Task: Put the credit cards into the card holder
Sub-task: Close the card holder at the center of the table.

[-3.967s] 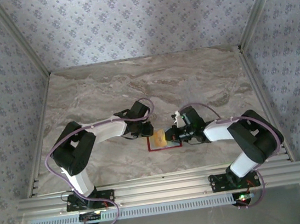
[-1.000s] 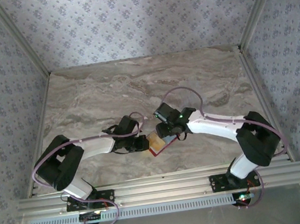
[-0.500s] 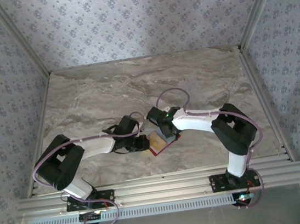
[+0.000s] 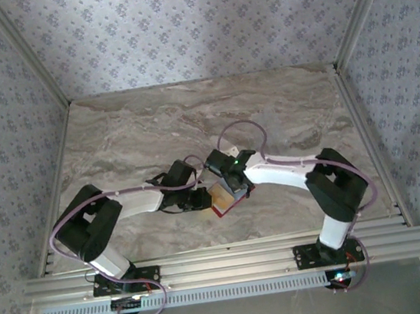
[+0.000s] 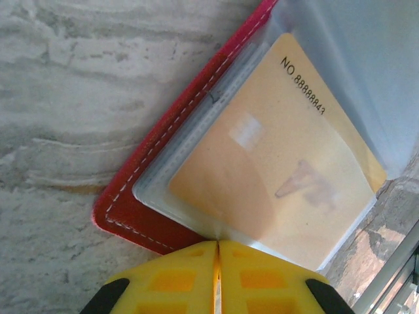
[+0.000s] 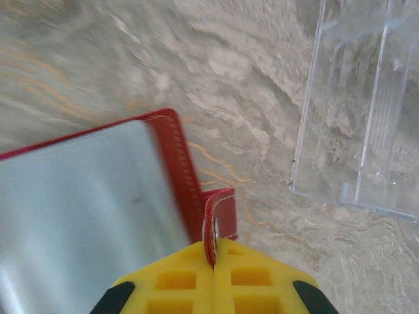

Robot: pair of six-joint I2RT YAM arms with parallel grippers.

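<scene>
Lying open near the counter's [image 4: 136, 128] front, the red card holder [image 5: 141, 190] angles from near left to far right, tan card [image 5: 275, 190] in its clear sleeve [image 5: 154, 188]; the left claw [image 5: 218, 244] pinches the sleeve's edge, the right claw [image 6: 213, 246] clamps the clasp tab [image 6: 221, 210].

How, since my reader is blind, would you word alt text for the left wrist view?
A tan-yellow card sits inside a clear sleeve of the open red card holder, lying on a marble table. At the bottom of the frame, the yellow left tool is shut on the holder's edge.
</scene>
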